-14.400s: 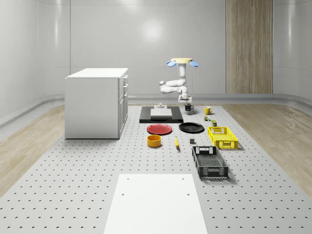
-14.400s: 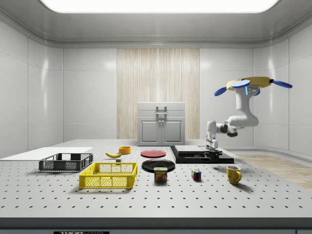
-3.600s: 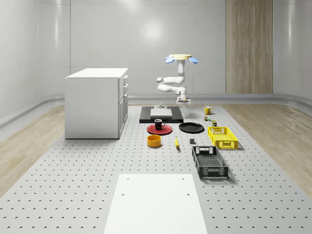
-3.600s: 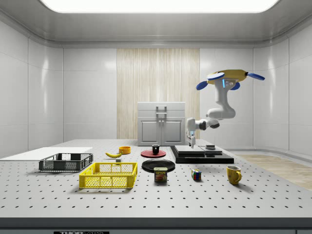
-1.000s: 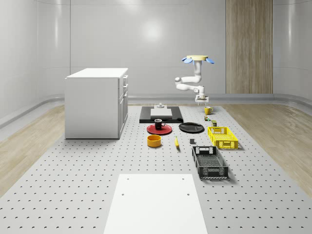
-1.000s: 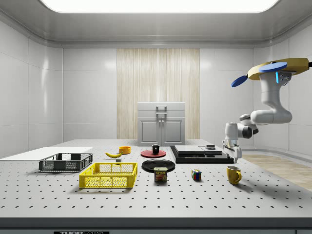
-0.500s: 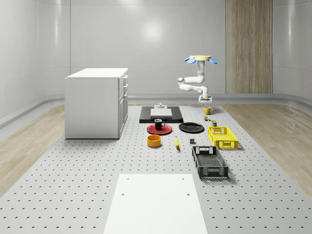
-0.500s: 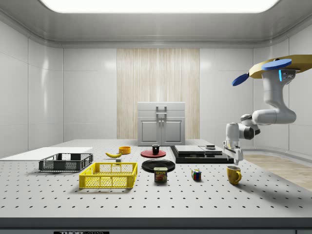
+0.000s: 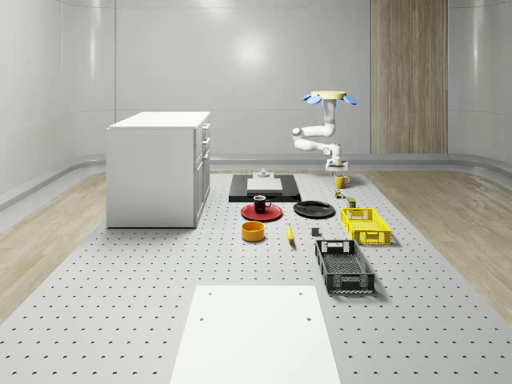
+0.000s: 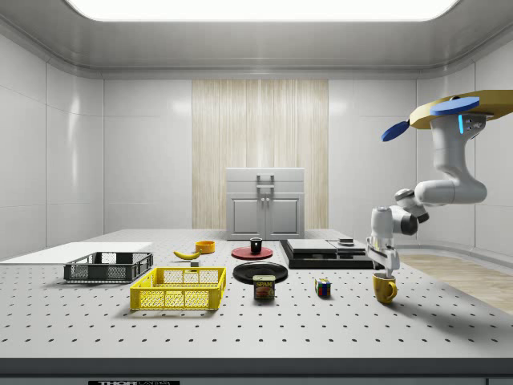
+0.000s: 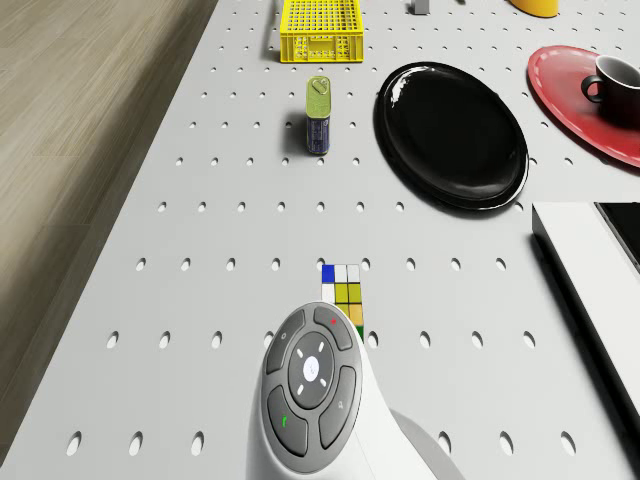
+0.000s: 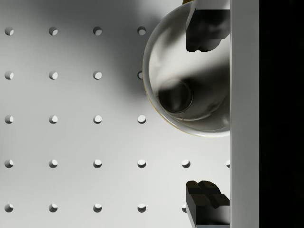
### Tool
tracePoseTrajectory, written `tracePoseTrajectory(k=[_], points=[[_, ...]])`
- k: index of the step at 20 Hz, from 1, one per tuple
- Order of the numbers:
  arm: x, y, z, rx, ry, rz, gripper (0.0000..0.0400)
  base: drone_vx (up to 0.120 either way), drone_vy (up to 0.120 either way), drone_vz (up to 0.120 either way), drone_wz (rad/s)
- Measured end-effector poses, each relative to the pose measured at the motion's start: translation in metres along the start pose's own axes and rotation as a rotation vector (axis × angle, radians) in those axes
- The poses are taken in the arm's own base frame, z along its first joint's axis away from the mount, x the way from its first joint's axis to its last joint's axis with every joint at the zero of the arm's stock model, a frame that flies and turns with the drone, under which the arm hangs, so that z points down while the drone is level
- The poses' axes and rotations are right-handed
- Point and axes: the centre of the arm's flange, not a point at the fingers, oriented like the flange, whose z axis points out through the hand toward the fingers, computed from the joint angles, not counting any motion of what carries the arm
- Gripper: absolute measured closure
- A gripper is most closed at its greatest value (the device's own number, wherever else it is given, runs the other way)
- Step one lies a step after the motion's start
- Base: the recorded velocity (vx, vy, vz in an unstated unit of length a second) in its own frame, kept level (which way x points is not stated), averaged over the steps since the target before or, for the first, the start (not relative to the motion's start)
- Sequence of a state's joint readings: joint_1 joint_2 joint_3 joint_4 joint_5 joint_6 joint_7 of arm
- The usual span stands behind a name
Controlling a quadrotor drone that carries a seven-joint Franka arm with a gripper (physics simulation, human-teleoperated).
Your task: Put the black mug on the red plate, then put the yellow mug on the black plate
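Side view has the drone (image 10: 453, 108) hovering at the table's far right, arm bent down so the gripper (image 10: 386, 271) sits just above the yellow mug (image 10: 384, 287). Wrist view shows the fingers (image 12: 205, 28) spread apart, one seemingly over the mug's mouth. The black mug (image 9: 259, 203) stands on the red plate (image 9: 262, 213); the black plate (image 9: 314, 210) lies beside it.
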State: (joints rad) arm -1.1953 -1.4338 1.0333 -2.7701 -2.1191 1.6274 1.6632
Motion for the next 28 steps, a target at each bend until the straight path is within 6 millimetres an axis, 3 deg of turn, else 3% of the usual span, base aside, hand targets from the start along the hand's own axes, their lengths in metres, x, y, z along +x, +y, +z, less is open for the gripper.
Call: tracePoseTrajectory(k=[9, 23, 24, 26, 28], points=[[0.003, 0.0, 0.016, 0.0, 0.0, 0.0, 0.0, 0.0, 0.0, 0.0, 0.0], [0.011, -0.003, 0.016, 0.0, 0.0, 0.0, 0.0, 0.0, 0.0, 0.0, 0.0], [0.011, -0.003, 0.015, 0.0, 0.0, 0.0, 0.0023, 0.0, 0.0, 0.0, 0.0], [0.011, -0.003, 0.014, 0.0, 0.0, 0.0, 0.0128, 0.0, 0.0, 0.0, 0.0], [0.011, -0.003, 0.013, 0.0, 0.0, 0.0, 0.0192, 0.0, 0.0, 0.0, 0.0]])
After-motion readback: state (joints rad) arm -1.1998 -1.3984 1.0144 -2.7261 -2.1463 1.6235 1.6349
